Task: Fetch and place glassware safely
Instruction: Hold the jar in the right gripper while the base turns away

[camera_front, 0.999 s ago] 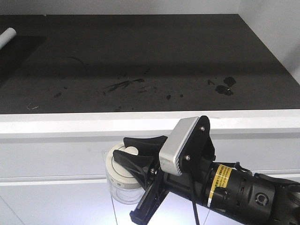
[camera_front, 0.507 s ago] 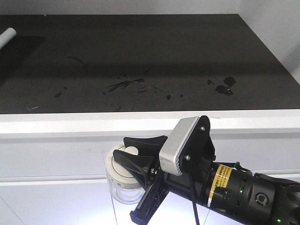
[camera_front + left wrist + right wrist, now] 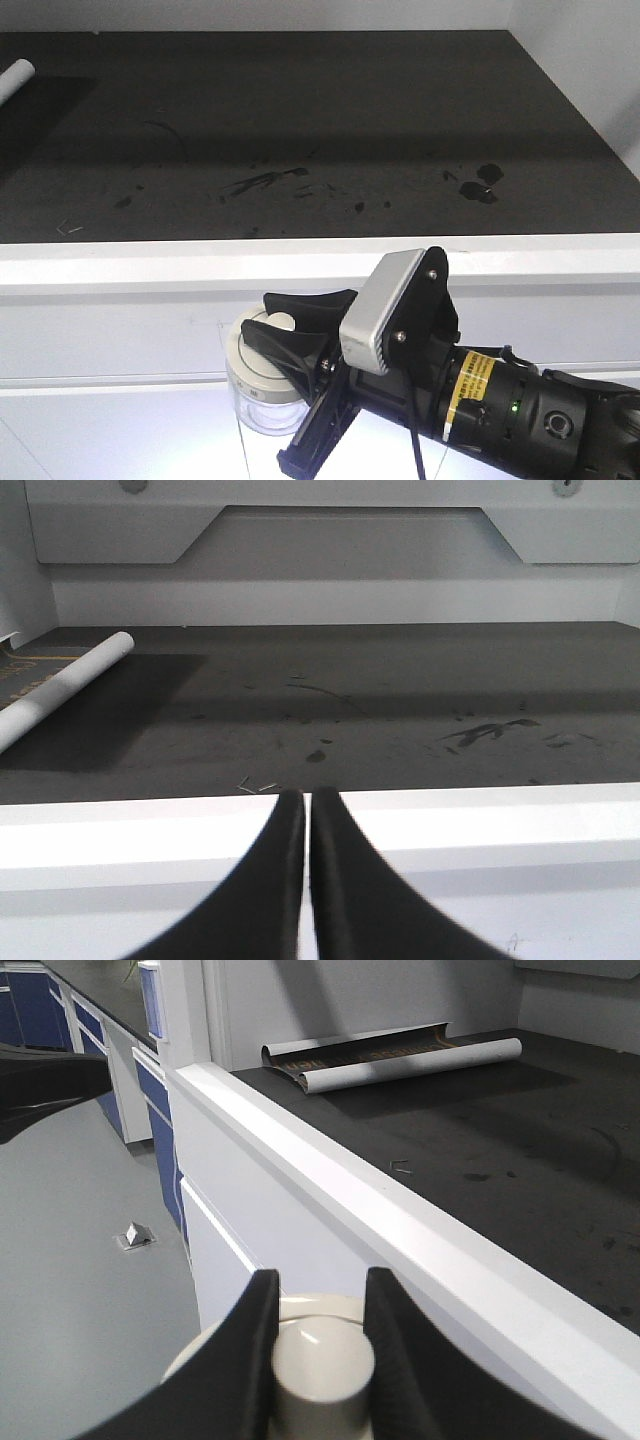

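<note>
Right gripper [image 3: 268,318] is clamped on the central knob [image 3: 322,1365] of the round cream-white lid [image 3: 246,365] topping the small squat clear glass jar [image 3: 258,410], one black finger on each side of the knob. The jar sits upright with its short axis roughly vertical and the lid up. It hangs in front of the white cabinet face [image 3: 120,330], just below the white counter lip [image 3: 200,265] and not on the matte black countertop [image 3: 300,120]. There's a small mark on the lid rim, too small to read. The yellow label [image 3: 470,385] on the right wrist has black print, unreadable. Left gripper [image 3: 306,815] is pinched closed with nothing between its fingers, level with the lip. The rolled white sheet [image 3: 62,685] at the counter's far left has edge print, illegible.
</note>
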Robot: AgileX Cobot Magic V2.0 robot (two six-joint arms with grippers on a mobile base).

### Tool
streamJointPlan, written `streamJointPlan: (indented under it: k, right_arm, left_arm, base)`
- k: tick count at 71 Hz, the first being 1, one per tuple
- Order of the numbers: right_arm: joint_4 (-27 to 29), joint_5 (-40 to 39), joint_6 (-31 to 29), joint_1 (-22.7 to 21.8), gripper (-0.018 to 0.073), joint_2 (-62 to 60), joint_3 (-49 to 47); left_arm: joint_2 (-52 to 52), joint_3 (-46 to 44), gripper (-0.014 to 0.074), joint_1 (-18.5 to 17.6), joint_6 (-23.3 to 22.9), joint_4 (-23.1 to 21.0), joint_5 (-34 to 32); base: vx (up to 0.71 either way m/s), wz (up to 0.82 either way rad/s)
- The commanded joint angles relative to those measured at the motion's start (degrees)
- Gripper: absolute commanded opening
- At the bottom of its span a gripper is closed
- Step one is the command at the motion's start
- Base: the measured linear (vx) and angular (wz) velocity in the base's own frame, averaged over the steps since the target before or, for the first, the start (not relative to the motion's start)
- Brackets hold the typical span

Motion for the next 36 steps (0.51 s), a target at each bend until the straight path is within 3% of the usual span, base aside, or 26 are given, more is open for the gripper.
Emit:
streamJointPlan:
  k: [1, 36]
  right_arm:
    - [0.43, -6.08, -0.42, 0.12, -0.0004, -2.04, -1.69]
    - [0.43, -6.01, -0.42, 0.12, -0.0004, -2.04, -1.69]
  left_arm:
    - [0.51, -1.77, -0.0007, -0.29, -0.41, -0.52, -4.05]
    - [0.51, -1.77, -0.0007, -0.29, -0.41, -0.52, -4.05]
  base:
    - [0.0, 0.0]
    - [-0.01, 0.02]
